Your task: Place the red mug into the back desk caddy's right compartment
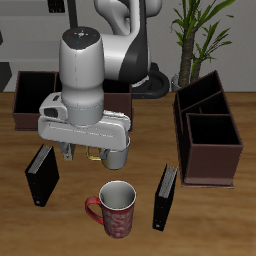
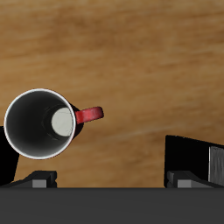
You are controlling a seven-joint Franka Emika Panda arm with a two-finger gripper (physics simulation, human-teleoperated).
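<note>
Two black books (image 1: 40,173) (image 1: 165,197) flank red mug (image 1: 117,207) | cream mug (image 1: 112,154) behind

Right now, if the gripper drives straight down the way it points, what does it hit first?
Likely bare table. The gripper has its jaws open, and the red mug sits off to one side, close to one jaw's line. Depth is unclear, so a rim clip is possible.

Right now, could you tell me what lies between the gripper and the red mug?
Nothing: in the exterior view, only bare table separates the gripper from the red mug, nearer the front edge.
</note>
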